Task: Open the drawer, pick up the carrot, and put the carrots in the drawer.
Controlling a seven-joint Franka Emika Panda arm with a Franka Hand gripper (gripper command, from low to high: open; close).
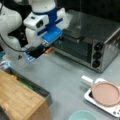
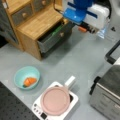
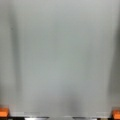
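Aloft over the grey table [image 1: 62, 75], the Panda arm's gripper [image 1: 40, 53] hangs with its jaws spread wide and nothing between them. The wrist view shows only bare tabletop, with an orange fingertip [image 3: 3, 112] at each bottom corner. In both front views the gripper sits between the wooden-topped cabinet [image 2: 37, 22] and the silver toaster oven [image 1: 95, 42], clear of both.

Just beside it, towards a front view's left, the drawer [image 2: 51, 41] stands pulled out of the cabinet. A green vegetable [image 2: 57, 30] is visible inside.

The carrot [image 2: 29, 81] lies well apart from the gripper, inside a teal bowl [image 2: 33, 70] on the table at a front view's lower left. It is not in the drawer.

Near the bowl, towards a front view's bottom, a white hot plate carries a pink pan [image 2: 55, 100]. The same hot plate also shows in a front view at lower right, below the oven.
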